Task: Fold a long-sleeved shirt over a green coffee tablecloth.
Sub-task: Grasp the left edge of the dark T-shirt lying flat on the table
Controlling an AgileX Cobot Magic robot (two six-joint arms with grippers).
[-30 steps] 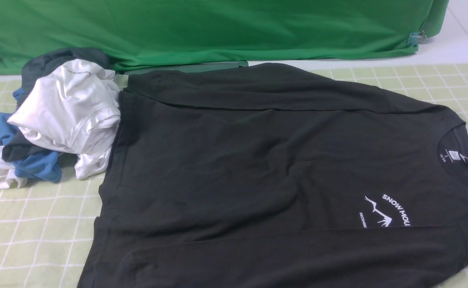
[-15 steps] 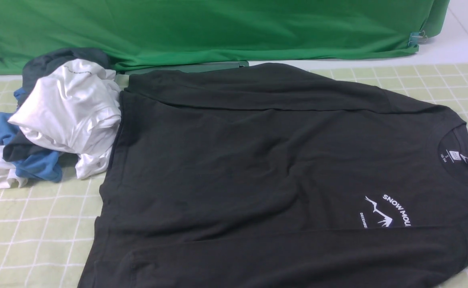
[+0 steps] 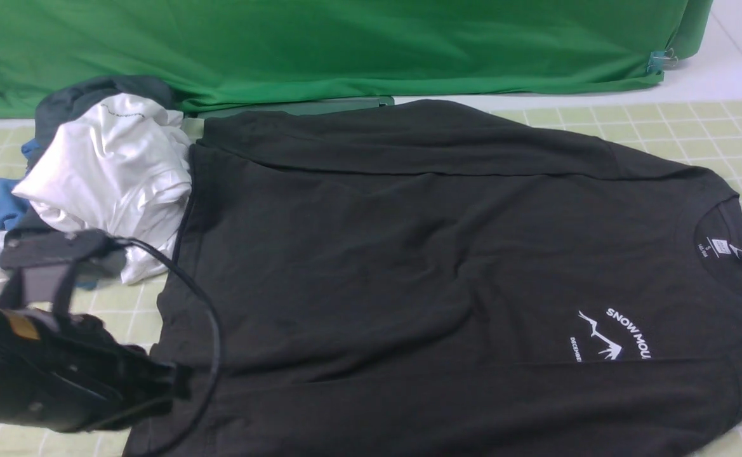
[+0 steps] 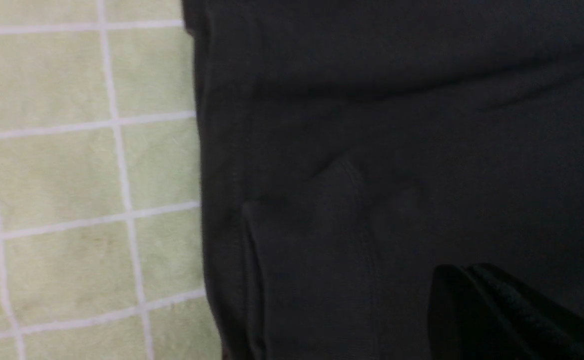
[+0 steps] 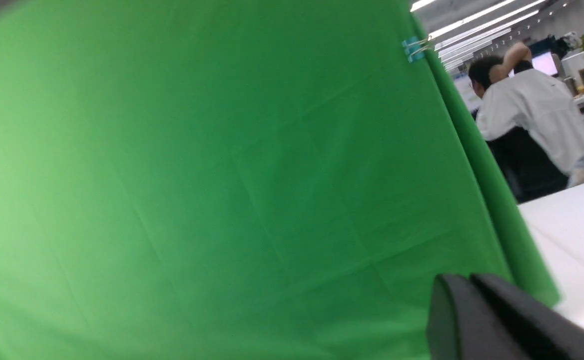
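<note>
The black long-sleeved shirt [image 3: 434, 254] lies flat on the green coffee tablecloth [image 3: 59, 355], collar to the right, white mountain print [image 3: 609, 336] facing up. Both sleeves are folded in along its far and near edges. My left arm reaches in from the lower left, and its gripper [image 3: 177, 384] is over the shirt's hem corner. In the left wrist view this gripper [image 4: 464, 272] is shut above the dark shirt [image 4: 396, 125], with a cuff beside it and the tablecloth [image 4: 72, 165] past the hem. My right gripper [image 5: 464, 280] is shut, empty, and faces the backdrop.
A pile of white, blue and grey garments [image 3: 91, 184] sits against the shirt's far left corner. A plain deep-green backdrop [image 3: 345, 44] hangs along the back, held by a clip [image 3: 659, 60]. A person in white [image 5: 531, 115] sits beyond the backdrop's edge.
My left arm has come into the front view from the lower left and now hangs over the shirt's hem corner. The shirt and the garment pile have not moved.
</note>
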